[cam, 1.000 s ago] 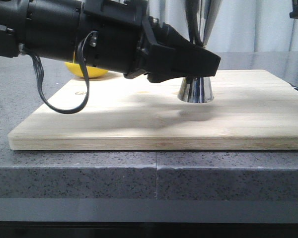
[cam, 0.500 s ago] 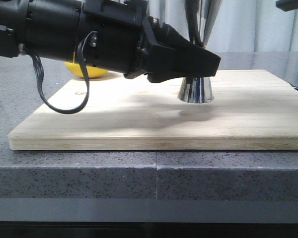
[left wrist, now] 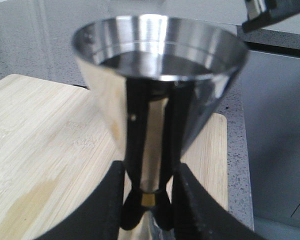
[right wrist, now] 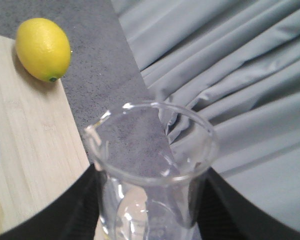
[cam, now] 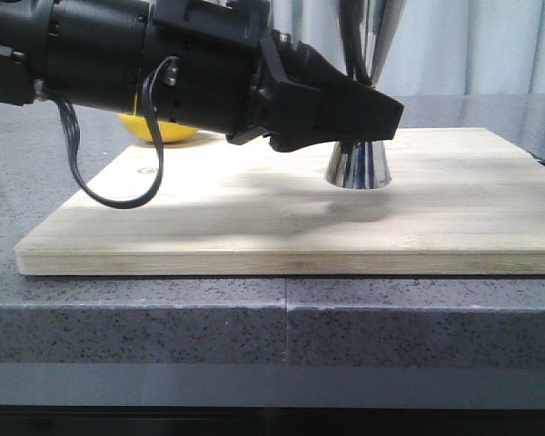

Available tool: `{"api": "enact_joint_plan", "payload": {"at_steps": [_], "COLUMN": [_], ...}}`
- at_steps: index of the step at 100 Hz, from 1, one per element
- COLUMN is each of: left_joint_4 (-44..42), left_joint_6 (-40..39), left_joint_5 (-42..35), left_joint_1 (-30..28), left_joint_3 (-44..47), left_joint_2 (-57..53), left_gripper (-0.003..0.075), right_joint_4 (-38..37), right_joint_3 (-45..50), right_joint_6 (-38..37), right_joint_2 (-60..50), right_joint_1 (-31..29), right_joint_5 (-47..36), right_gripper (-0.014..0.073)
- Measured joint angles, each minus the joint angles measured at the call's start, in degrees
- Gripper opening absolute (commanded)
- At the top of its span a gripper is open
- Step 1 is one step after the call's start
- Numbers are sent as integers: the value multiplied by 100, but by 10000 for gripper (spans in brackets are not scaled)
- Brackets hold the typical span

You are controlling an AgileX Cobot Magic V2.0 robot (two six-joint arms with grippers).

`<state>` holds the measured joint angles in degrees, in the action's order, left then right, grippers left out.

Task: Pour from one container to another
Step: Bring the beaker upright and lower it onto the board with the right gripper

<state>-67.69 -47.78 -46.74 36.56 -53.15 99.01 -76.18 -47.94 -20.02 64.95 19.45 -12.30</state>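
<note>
The steel jigger (cam: 357, 165) stands upright on the wooden board (cam: 254, 218), its upper cone (left wrist: 160, 75) wide open toward the left wrist camera. My left gripper (cam: 374, 113) reaches in from the left, and its fingers (left wrist: 115, 195) are shut on the jigger's narrow gold waist. In the right wrist view the clear glass beaker (right wrist: 150, 165) sits between the black fingers (right wrist: 85, 200) of my right gripper (right wrist: 152, 200), held in the air beyond the board's edge. Whether the beaker or the jigger holds liquid cannot be told. The right gripper is out of the front view.
A yellow lemon (cam: 159, 129) lies on the board's far left corner (right wrist: 43, 49). Grey curtains (right wrist: 230, 75) hang behind the counter.
The bit of the right arm seen at the top right of the front view has risen out of that frame. The left arm and the jigger have not moved.
</note>
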Motion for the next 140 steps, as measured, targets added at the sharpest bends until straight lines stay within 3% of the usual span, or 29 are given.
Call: {"api": "enact_joint_plan", "payload": {"at_steps": [31,67,140], "left_joint_4": [0,0,0], "left_joint_6": [0,0,0], "left_joint_5": [0,0,0], "left_joint_1": [0,0,0], "left_joint_3": [0,0,0], "left_joint_2": [0,0,0], "left_gripper": [-21,-21,-21], "right_joint_4": [1302,2656,3165], "right_joint_3": [0,0,0], "right_joint_6": [-231,-279,-344], "right_joint_2": [0,516,2476], "right_joint_1": [-21,-745,-1420], "right_joint_5": [504,99,-1762], "right_gripper": [241,241,241]}}
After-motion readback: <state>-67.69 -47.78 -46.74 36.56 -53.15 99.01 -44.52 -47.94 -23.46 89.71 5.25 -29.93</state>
